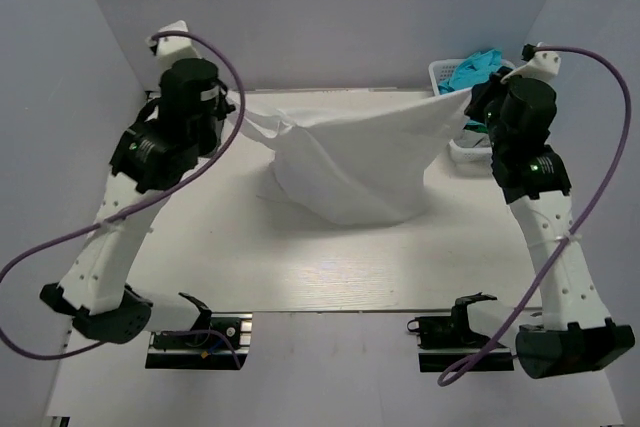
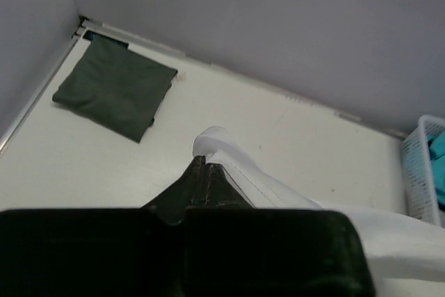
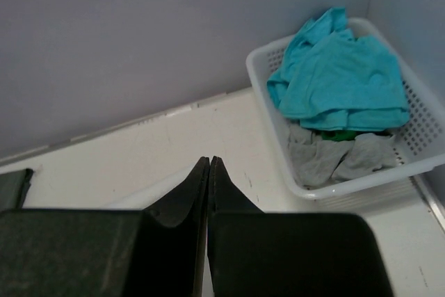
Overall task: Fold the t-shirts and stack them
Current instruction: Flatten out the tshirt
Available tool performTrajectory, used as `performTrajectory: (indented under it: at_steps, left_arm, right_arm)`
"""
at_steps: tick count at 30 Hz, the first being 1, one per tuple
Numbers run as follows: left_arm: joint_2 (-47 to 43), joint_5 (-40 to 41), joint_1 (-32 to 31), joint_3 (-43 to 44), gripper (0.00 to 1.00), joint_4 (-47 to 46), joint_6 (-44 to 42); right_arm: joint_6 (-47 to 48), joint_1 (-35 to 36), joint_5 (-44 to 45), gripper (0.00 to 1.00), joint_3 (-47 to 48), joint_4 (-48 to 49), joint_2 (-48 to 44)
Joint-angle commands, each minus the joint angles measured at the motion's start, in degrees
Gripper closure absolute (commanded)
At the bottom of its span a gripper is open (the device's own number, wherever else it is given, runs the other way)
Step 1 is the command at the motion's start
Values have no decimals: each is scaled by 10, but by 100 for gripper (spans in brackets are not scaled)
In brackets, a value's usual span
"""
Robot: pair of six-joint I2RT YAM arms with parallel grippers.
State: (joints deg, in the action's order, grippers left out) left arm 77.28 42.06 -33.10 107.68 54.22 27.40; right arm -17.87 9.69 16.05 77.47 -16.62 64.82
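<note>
A white t-shirt (image 1: 352, 162) hangs stretched between my two grippers above the table, its lower part sagging onto the tabletop. My left gripper (image 1: 238, 115) is shut on the shirt's left corner; in the left wrist view (image 2: 204, 161) white fabric (image 2: 236, 165) bulges out past the closed fingertips. My right gripper (image 1: 470, 95) is shut on the right corner; in the right wrist view (image 3: 210, 161) the jaws are pressed together with white cloth (image 3: 139, 196) beneath. A folded dark grey-green t-shirt (image 2: 117, 85) lies at the table's far left corner. Teal t-shirts (image 3: 341, 71) lie in the basket.
A white plastic lattice basket (image 3: 268, 113) stands at the far right corner, also in the top view (image 1: 440, 69), holding teal, grey (image 3: 334, 154) and green cloth. Grey walls enclose the table on three sides.
</note>
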Motion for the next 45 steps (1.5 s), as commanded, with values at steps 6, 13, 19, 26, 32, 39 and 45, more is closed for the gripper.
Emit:
performTrajectory:
  at_steps: [6,13,19,26,32,39,45]
  left_arm:
    - [-122,-33,-2,38,100,-85,-69]
    - [-201,-150,-2,32,100,-111,-64]
    - [-165,-136,-2,19,100,-96,-51]
    - [-7,-82,4,-126,100,-67,22]
    - [110,-138,57,-264,100,-78,74]
    - [160,-149,79,-325,100,-107,84]
    - [178,-156,95,-331,100,-109,84]
  right_arm:
    - [64,-4,59,100,102,-25,-78]
    - [55,-1,7,100,141,-67,-136]
    - [34,-3,-36,100,121,-93,-131]
    - [-12,-3,-154,100,-27,-86,-14]
    - [-23,-1,-230,100,-166,-28,116]
    - [-4,-1,-225,36,-168,-23,215]
    - [-9,-5,-205,24,-189,-68,203]
